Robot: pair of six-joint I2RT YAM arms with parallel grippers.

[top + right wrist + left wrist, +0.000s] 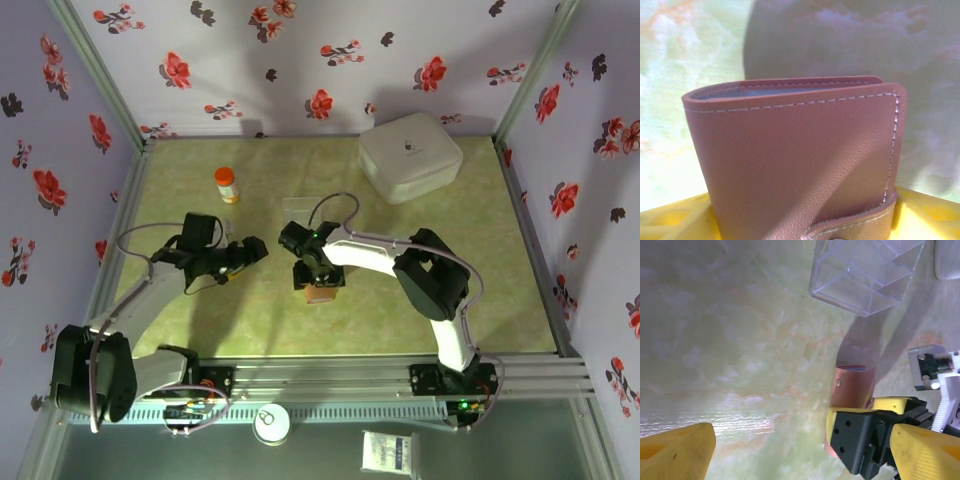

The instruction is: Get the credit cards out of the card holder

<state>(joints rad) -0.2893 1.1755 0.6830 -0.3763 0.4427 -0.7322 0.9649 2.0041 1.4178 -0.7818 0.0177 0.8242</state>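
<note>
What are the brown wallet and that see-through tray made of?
Wallet: looks like leather or an imitation, matte and grained, with pale stitching along the edges. Tray: clear hard plastic by the look, glossy, the table visible through its walls.

Table (480,290): pale green, marbled top. On it: orange bottle (227,185), upright, rear left; white box (410,155), rear right; clear tray (860,270), centre. Brown wallet (321,293) near the tray; contact with surface unclear.
</note>
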